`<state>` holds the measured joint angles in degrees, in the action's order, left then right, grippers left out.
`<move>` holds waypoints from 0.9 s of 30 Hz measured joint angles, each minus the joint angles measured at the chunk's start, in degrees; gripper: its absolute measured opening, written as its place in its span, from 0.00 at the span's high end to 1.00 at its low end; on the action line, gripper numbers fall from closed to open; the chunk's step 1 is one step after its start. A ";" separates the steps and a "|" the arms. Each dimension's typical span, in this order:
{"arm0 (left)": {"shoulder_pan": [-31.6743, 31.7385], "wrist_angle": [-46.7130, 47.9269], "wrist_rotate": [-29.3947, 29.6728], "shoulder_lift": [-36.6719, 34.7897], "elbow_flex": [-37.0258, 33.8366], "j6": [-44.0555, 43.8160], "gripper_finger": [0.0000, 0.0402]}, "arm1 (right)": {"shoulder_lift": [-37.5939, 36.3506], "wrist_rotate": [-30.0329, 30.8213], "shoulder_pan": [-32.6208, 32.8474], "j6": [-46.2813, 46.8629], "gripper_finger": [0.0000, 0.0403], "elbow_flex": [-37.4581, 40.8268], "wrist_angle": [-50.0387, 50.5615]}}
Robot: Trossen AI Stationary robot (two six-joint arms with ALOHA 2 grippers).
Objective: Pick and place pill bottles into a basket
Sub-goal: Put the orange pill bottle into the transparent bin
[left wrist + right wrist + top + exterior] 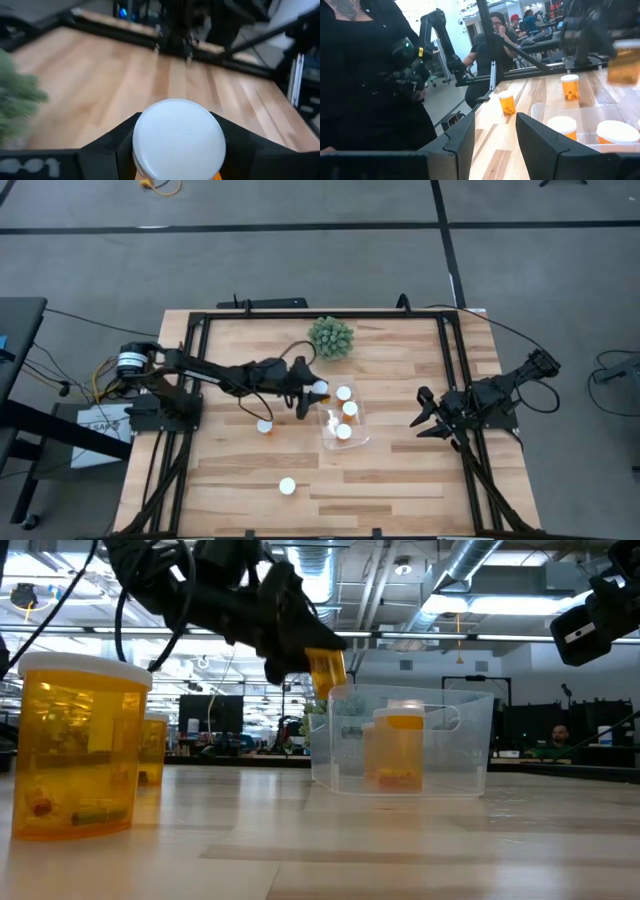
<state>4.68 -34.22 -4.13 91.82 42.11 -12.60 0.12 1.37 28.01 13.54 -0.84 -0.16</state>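
Observation:
My left gripper (305, 392) is shut on an orange pill bottle with a white cap (320, 390), just above the left rim of the clear basket (358, 438). In the low view the bottle (327, 670) hangs over the basket's left wall (320, 740). Three bottles stand in the basket (344, 393) (350, 409) (343, 431). Two more stand on the table (265, 426) (287, 486). My right gripper (420, 414) is open and empty to the right of the basket; it also shows in its own wrist view (495, 145). My left gripper pinches the bottle between its two fingers, one on each side of the body just below the white cap (178, 137). The fingers come slanting down from the table's left. The bottle is lifted clear, slightly tilted, its orange body (327, 672) sticking out below the fingers.
A green spiky plant ball (331, 337) sits on the table just beyond the basket. A dark frame (300, 313) runs around the table's edges. People show in the room beyond the table (365, 75).

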 joint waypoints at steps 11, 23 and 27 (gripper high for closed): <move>-1.31 1.41 0.65 7.54 4.39 2.59 0.54 | 0.02 0.02 0.00 -0.01 0.66 0.00 0.11; -1.05 6.70 3.37 9.58 4.96 10.89 0.54 | 0.02 0.04 0.00 0.00 0.66 0.00 0.15; -1.13 7.07 5.35 9.58 4.96 13.01 0.48 | 0.02 0.04 0.00 0.00 0.66 0.00 0.15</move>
<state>3.55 -27.15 1.23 101.41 47.07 0.41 0.14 1.41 28.01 13.54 -0.84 -0.01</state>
